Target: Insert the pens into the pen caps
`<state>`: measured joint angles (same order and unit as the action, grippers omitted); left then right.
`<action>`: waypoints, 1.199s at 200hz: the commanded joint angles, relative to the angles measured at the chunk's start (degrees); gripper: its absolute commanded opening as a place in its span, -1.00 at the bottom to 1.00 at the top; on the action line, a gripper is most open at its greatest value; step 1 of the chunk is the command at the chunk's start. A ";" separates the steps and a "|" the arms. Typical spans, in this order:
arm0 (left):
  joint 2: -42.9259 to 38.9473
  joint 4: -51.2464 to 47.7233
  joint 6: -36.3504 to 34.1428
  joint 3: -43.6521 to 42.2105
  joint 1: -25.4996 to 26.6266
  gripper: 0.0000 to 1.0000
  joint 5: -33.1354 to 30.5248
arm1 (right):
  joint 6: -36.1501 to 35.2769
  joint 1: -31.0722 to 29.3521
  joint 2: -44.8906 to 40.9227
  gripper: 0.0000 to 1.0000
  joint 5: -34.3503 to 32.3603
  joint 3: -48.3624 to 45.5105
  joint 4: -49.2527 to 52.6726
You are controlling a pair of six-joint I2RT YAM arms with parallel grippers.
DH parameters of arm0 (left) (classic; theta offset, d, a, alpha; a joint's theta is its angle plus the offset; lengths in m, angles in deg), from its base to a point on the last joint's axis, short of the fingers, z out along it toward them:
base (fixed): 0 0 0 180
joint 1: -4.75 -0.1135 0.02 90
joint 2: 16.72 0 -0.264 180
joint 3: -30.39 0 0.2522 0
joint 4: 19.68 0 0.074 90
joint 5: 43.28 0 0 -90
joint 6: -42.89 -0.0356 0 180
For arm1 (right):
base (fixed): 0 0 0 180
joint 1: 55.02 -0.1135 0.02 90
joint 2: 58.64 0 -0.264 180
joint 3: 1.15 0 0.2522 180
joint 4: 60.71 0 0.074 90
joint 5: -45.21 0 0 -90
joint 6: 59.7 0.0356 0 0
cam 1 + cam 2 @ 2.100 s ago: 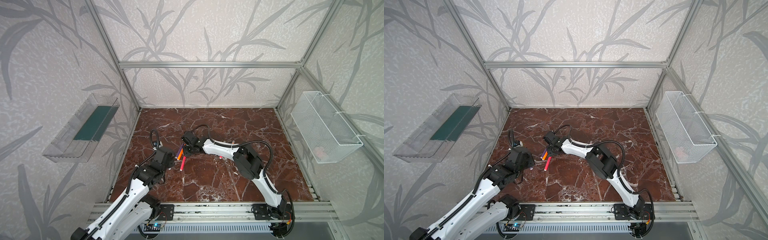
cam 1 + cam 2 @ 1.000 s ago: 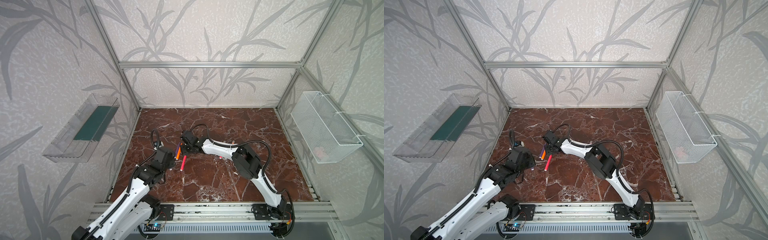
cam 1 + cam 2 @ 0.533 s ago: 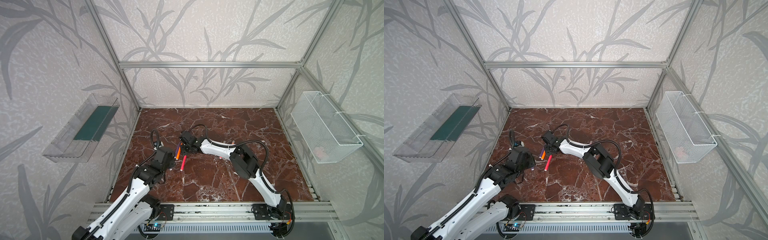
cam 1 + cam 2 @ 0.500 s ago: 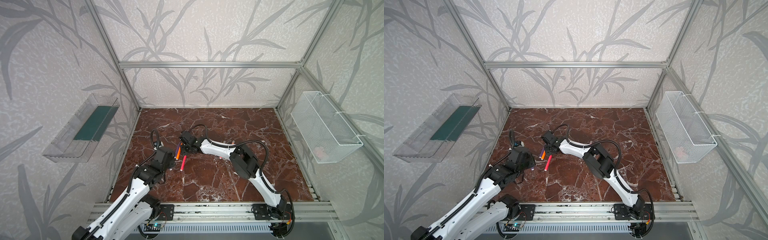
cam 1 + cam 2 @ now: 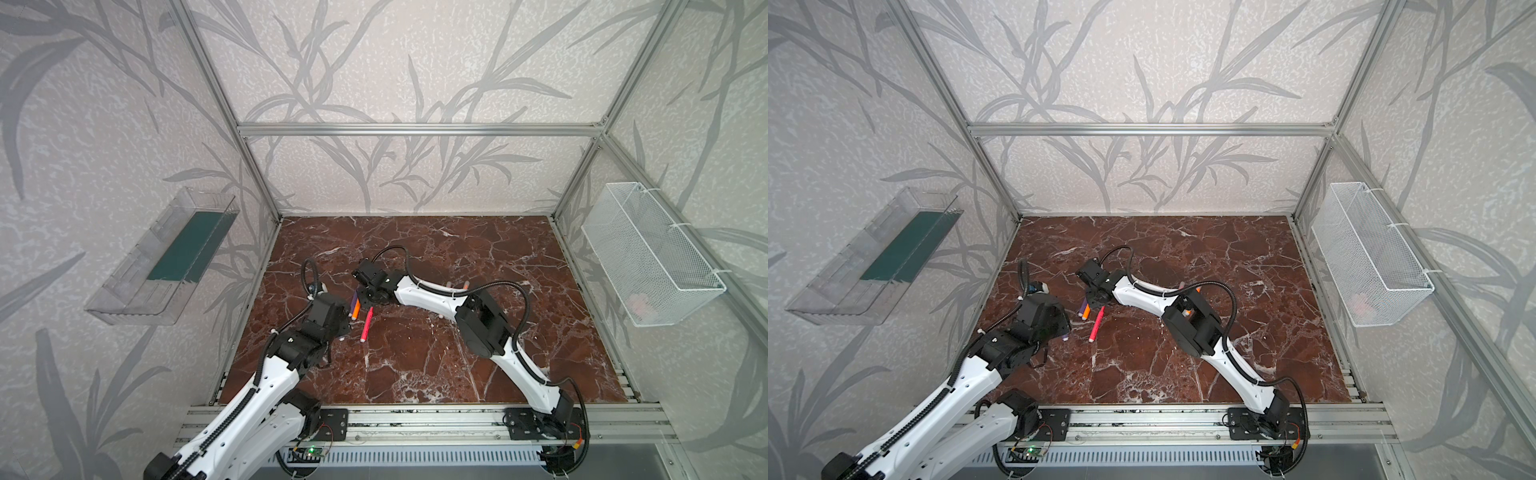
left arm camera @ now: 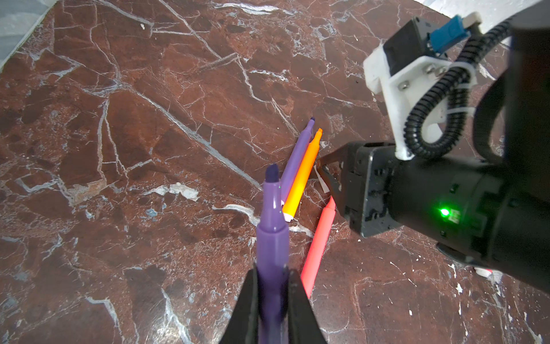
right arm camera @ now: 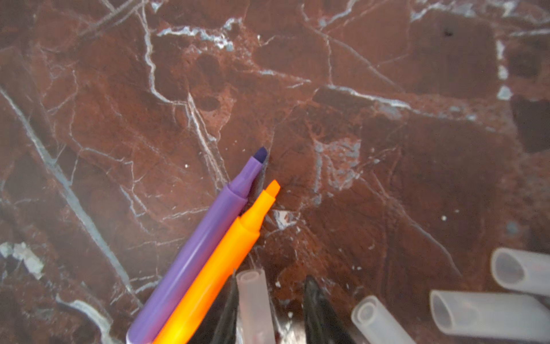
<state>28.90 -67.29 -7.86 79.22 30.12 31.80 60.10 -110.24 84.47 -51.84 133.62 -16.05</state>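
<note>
My left gripper (image 6: 272,274) is shut on a purple pen (image 6: 272,226), whose tip points away from the wrist above the marble. On the floor beyond it lie a purple pen (image 6: 297,155), an orange pen (image 6: 303,175) and a pink-red pen (image 6: 317,244). My right gripper (image 7: 271,280) is low over the floor and open around a translucent pen cap (image 7: 254,297). One finger touches that cap and a gap shows at the other. Three more pen caps (image 7: 378,321) (image 7: 488,315) (image 7: 520,271) lie beside it. In both top views the grippers (image 5: 343,322) (image 5: 368,301) nearly meet at the centre left.
The lying purple pen (image 7: 202,247) and orange pen (image 7: 220,268) press against my right gripper's outer side. A clear tray (image 5: 162,257) hangs on the left wall, a wire basket (image 5: 648,253) on the right. Pen ends (image 5: 465,285) show behind the right forearm.
My right gripper's jaws have narrowed around the cap, and its arm has edged a little to the left. The left arm and its purple pen have stayed put.
</note>
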 commanded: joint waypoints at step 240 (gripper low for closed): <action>-3.82 1.75 -0.95 -1.31 -0.64 -1.00 4.86 | 1.24 -1.94 2.72 -0.78 -7.05 11.47 12.18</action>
<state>26.65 -66.92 -8.08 78.94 29.79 34.03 59.64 -112.71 91.51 -59.31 147.90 -2.89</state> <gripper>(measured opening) 0.143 0.165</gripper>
